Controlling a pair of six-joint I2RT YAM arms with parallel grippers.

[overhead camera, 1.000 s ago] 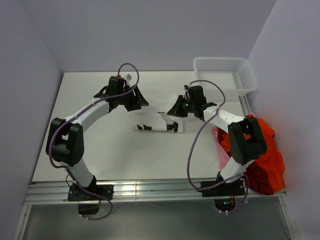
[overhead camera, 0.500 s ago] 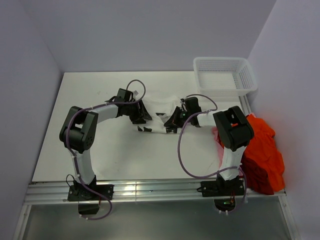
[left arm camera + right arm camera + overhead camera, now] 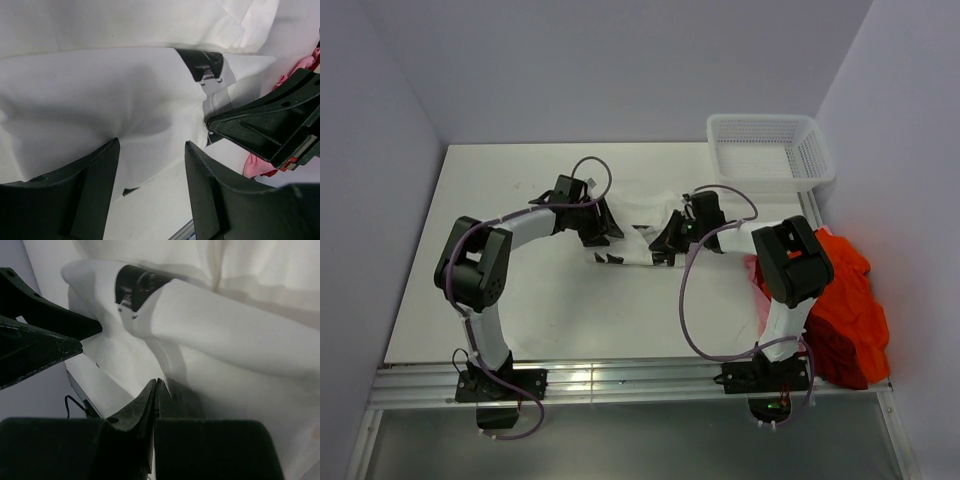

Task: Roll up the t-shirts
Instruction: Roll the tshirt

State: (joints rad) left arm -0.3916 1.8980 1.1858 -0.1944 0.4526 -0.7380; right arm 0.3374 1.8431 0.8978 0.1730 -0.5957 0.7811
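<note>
"Two grippers dropped low within a second. What does that mean?"

"Both now work the white shirt [image 3: 638, 232] in the middle of the table [image 3: 560, 310]. Rolling looks under way. The orange shirts [image 3: 840, 300] wait at the right edge."

"Pose?"

"Elbows folded, wrists low, facing each other. The left gripper [image 3: 604, 227] has jaws apart over cloth. The right gripper [image 3: 665, 239] is pressed together, perhaps nipping a fold; I can't tell."

White-and-black arms [image 3: 515, 225], purple cables [image 3: 682, 295], black left tool [image 3: 151, 145] and right tool [image 3: 157, 382].

Left of the white plastic mesh basket [image 3: 760, 121], 2 black-and-white robot arms [image 3: 520, 225] crowd the white cloth t-shirt [image 3: 638, 212]; farther left, bare white tabletop [image 3: 470, 185].
</note>
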